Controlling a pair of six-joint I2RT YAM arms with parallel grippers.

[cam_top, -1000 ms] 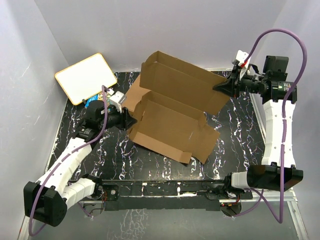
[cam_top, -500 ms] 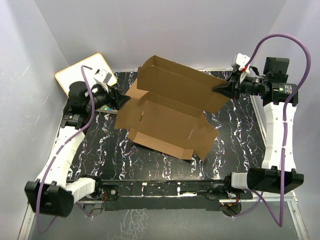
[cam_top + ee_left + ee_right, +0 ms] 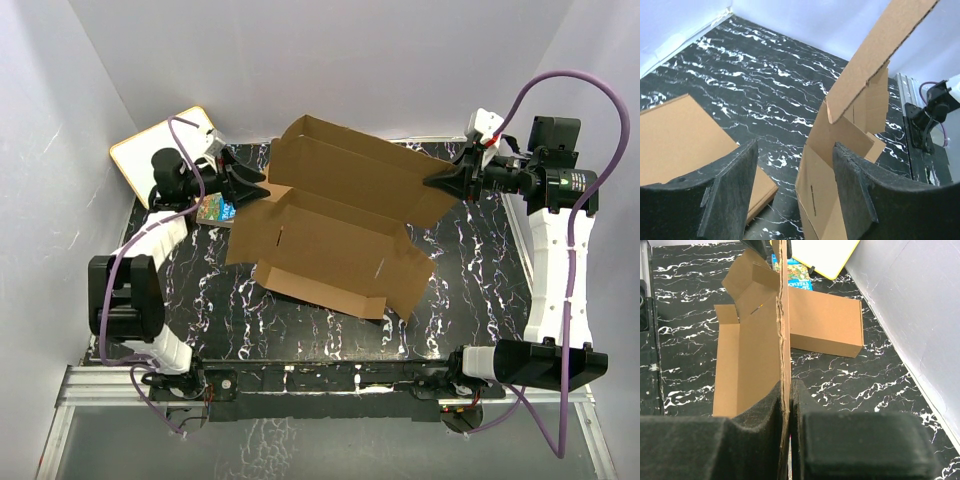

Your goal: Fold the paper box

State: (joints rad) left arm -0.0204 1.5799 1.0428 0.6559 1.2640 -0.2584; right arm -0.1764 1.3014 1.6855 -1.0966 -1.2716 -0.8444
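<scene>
The paper box (image 3: 330, 240) is an unfolded brown cardboard mailer in the middle of the black marbled table (image 3: 200, 300). Its big lid panel is raised at the back. My right gripper (image 3: 434, 181) is shut on that panel's right edge; in the right wrist view the edge (image 3: 785, 340) runs straight between the closed fingers (image 3: 760, 415). My left gripper (image 3: 255, 187) is open at the box's back left corner. In the left wrist view (image 3: 795, 190) a side flap with a slit (image 3: 822, 190) stands between the fingers, close to the right one (image 3: 865, 195), apart from both.
A plain flat brown box (image 3: 825, 322) lies behind the paper box, also in the left wrist view (image 3: 680, 135). A colourful book (image 3: 215, 210) and a white board with a yellow rim (image 3: 160, 150) are at the back left. Grey walls close three sides.
My left arm has swung back; its gripper moved from the box's left side to its back left corner. More of the book came into view. The right gripper stayed shut on the panel.
</scene>
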